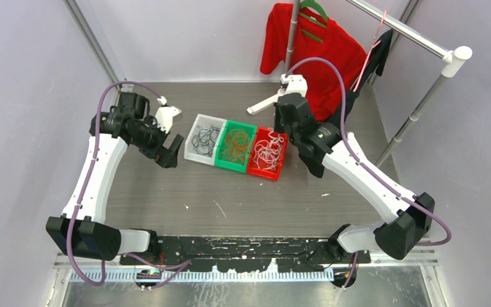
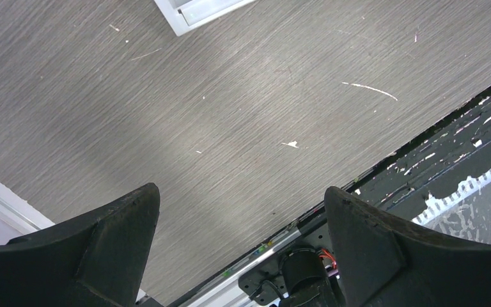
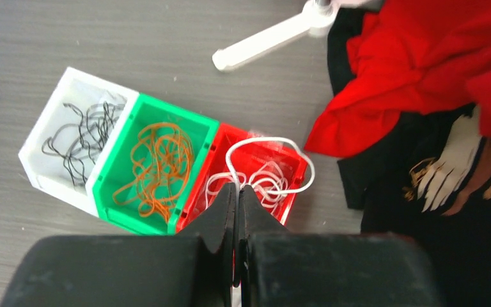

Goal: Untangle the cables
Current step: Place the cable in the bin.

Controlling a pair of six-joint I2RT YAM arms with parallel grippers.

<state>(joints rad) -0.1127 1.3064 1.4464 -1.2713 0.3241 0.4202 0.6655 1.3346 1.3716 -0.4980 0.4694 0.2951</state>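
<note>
From above, my left gripper (image 1: 171,152) hangs over the table (image 1: 230,204) just beside the white bin (image 1: 190,153), jaws spread wide. My right gripper (image 1: 286,135) sits over the red bin (image 1: 265,174). The cables lie sorted: black cables (image 1: 204,139) in the white bin, orange cables (image 1: 236,144) in the green bin (image 1: 229,167), white cables (image 1: 268,152) in the red one.

My left wrist view shows both fingers far apart, with only tabletop between them.

My right wrist view shows my fingers pressed together, seemingly pinching a white loop (image 3: 275,139) that arches past the red bin's rim.
</note>
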